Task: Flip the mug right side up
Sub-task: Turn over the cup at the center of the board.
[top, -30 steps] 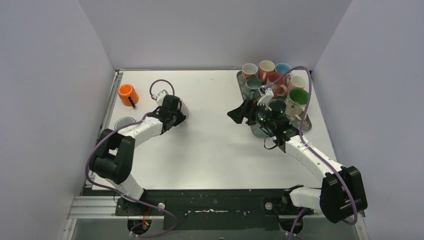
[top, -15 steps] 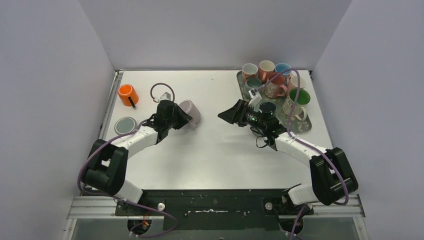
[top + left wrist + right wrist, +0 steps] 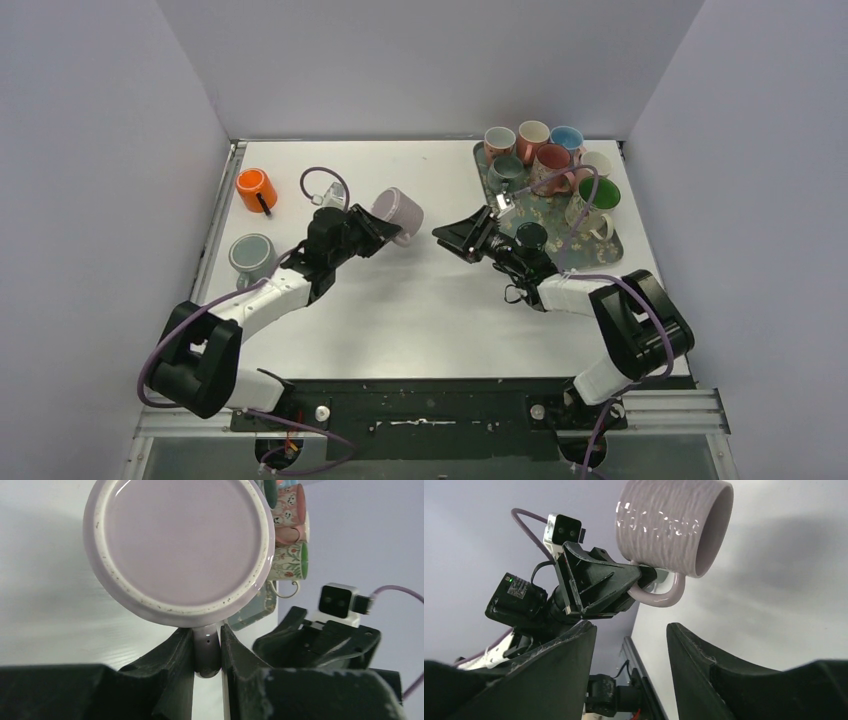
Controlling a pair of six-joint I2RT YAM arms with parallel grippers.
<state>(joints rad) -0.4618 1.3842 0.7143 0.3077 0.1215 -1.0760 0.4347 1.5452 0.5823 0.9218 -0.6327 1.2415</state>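
Mug (image 3: 399,213) sideways over worktop (image 3: 420,300)
L end effector (image 3: 372,233) clamped on handle; R end effector (image 3: 452,238) near its right, fingers apart

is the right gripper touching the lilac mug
No, the right gripper is open, short of the lilac mug, which the left gripper holds by its handle.

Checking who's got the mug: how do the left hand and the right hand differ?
The left hand is shut on the lilac mug by its handle; the right hand holds nothing. The left hand's jaws stand close together, the right hand's apart. Both are above the table, facing each other.
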